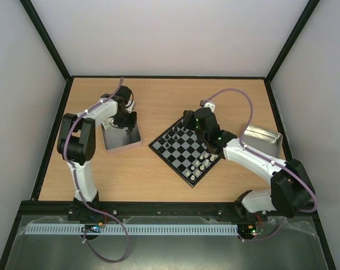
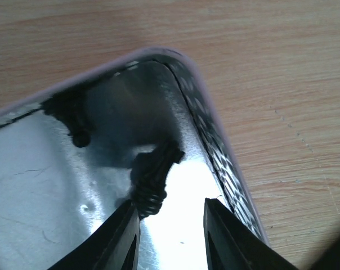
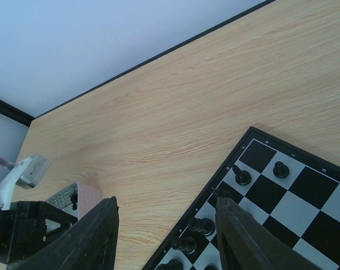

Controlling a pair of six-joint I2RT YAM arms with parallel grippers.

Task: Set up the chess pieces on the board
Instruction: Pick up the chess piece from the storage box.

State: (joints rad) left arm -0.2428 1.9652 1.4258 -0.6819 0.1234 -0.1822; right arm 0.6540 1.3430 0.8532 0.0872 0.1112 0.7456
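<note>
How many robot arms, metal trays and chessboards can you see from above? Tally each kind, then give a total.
Robot arms: 2, left arm and right arm
Metal trays: 2, left tray and right tray
Chessboards: 1
Total: 5

lab test cell, white panel walls (image 1: 170, 34), black frame (image 1: 46, 38)

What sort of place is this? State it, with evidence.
Probably a robotics lab test cell: white walls enclose a wooden table, two robot arms bolted at its near edge, a chessboard and metal trays laid out.
</note>
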